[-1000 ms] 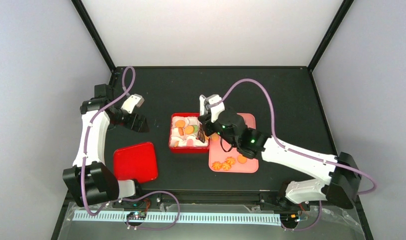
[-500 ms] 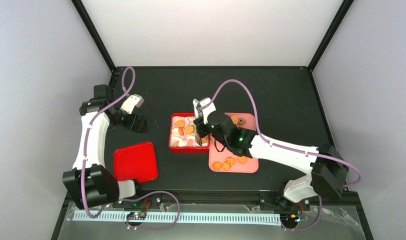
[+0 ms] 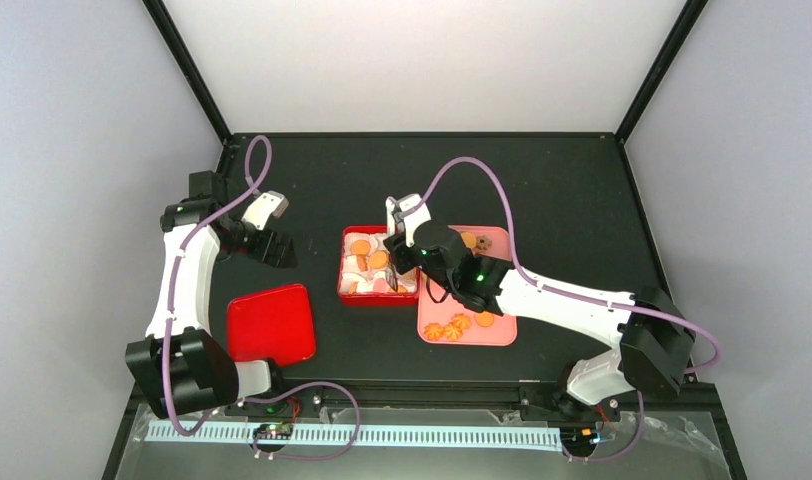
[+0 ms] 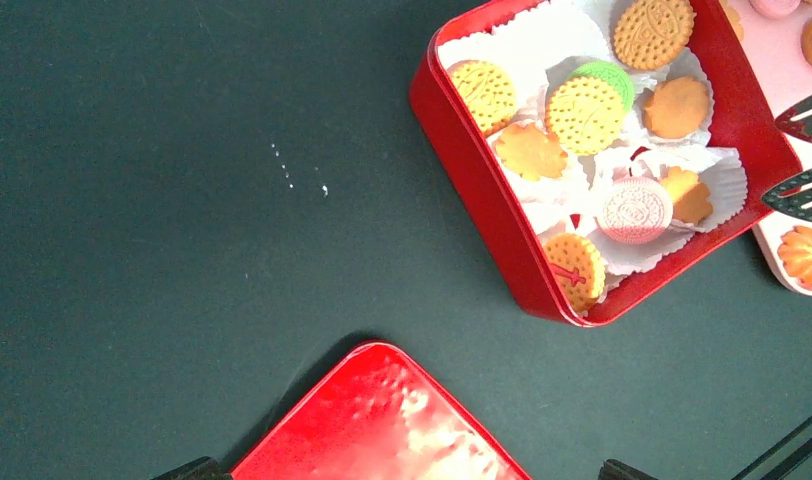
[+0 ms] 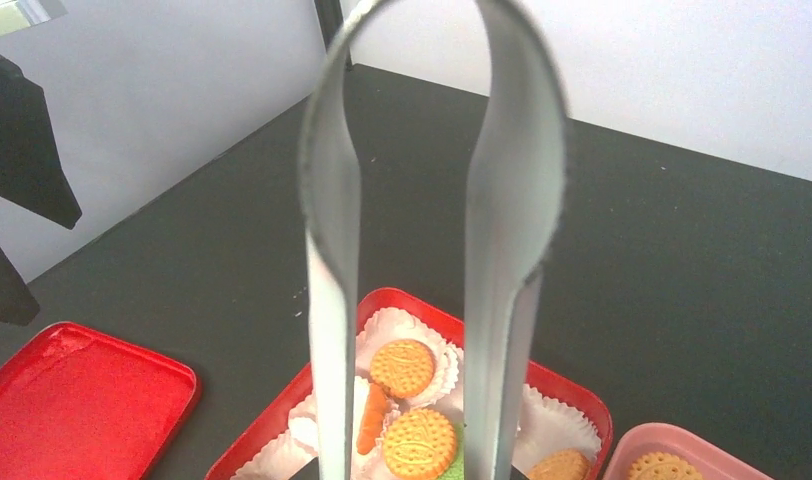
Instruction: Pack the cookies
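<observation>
Right end effector (image 3: 414,255) clamps tongs (image 5: 332,300); tong tips apart, empty, at box (image 4: 482,215) right wall.
Left end effector (image 3: 270,245) wide open, empty, hovering left of box.
Cookies (image 4: 585,112): some in box cups, rest on tray (image 3: 497,330).
Risk: tips snag wall or cup, shifting box; loose pinch drops cookie mid-transfer.

My top view sits high behind the arm bases, looking down on the whole table (image 3: 562,180) from far off. The left wrist view faces straight down, close over the tin (image 4: 482,215) and a corner of the lid (image 4: 382,420). The right wrist view looks out along the tongs (image 5: 334,330), angled down, also near. All three share the tin, its cookies (image 4: 585,113) and the lid.
</observation>
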Motion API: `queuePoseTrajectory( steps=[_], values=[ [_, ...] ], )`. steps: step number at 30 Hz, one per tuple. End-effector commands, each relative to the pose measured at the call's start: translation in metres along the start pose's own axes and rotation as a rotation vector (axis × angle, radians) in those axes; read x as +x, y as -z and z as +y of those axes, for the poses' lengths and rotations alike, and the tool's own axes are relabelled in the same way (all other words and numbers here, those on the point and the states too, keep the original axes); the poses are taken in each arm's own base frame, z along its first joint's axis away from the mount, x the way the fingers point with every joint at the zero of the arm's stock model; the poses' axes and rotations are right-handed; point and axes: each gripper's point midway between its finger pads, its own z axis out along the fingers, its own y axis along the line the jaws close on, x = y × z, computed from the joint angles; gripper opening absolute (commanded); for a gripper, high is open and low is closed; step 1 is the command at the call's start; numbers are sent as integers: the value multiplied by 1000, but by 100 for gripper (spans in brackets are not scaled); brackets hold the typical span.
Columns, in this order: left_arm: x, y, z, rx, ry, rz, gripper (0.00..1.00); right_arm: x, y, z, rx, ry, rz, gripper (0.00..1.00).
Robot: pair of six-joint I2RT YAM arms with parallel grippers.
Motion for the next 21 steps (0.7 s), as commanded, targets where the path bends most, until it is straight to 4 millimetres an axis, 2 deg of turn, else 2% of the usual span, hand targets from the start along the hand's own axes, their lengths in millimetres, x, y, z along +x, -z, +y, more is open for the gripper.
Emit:
queuePoseTrajectory(
  steps=[1,5,10,13,16,21],
  values=[
    [-2,7,1,-20,-20,-12,99,-31,8,1,-4,-36,-90,39],
    [4,6,4,-40,-40,17,99,-42,20,-18,40,-62,-109,37],
    [21,0,21,-109,-105,99,99,-38,39,-82,162,-176,-39,32],
    [30,-2,31,-143,-123,133,99,-17,53,-121,265,-238,41,27],
    [39,-6,40,-172,-140,162,99,22,63,-152,356,-317,160,17],
    [69,-24,61,-199,-231,289,99,81,75,-184,426,-466,306,18]
  ],
)
